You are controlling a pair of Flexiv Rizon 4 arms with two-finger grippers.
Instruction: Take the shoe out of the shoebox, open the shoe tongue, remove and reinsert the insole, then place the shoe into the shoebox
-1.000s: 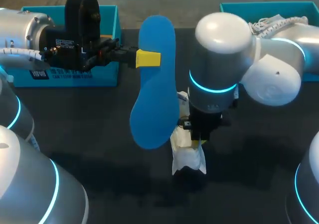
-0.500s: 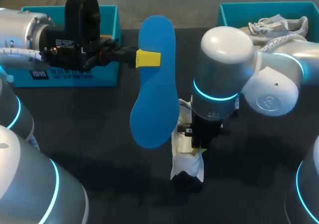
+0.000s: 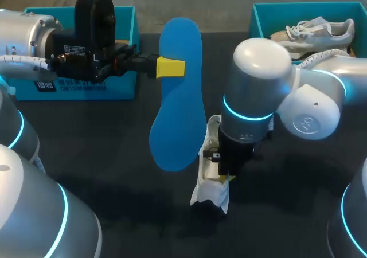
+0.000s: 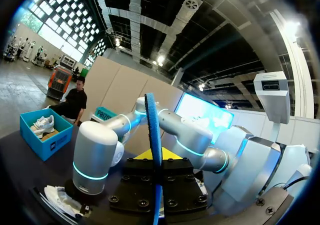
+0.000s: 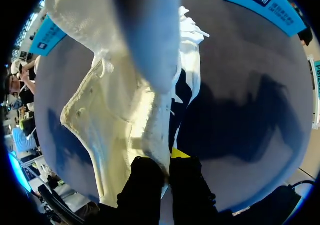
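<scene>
While clamping the insole [image 3: 178,103] aloft at twelve o'clock in left pincer [image 3: 172,67] and the shoe [image 3: 210,192] at six o'clock in right pincer [image 3: 226,178], looks set for reinsertion: calls for feeding toe-end into opening.

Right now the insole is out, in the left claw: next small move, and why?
Probably tip the blue insole so its lower end goes down toward the white shoe's opening. The left claw is shut on the insole, holding it aloft with its lower end beside the shoe. The right claw grips the shoe's upper, which should steady it for reinsertion.
</scene>
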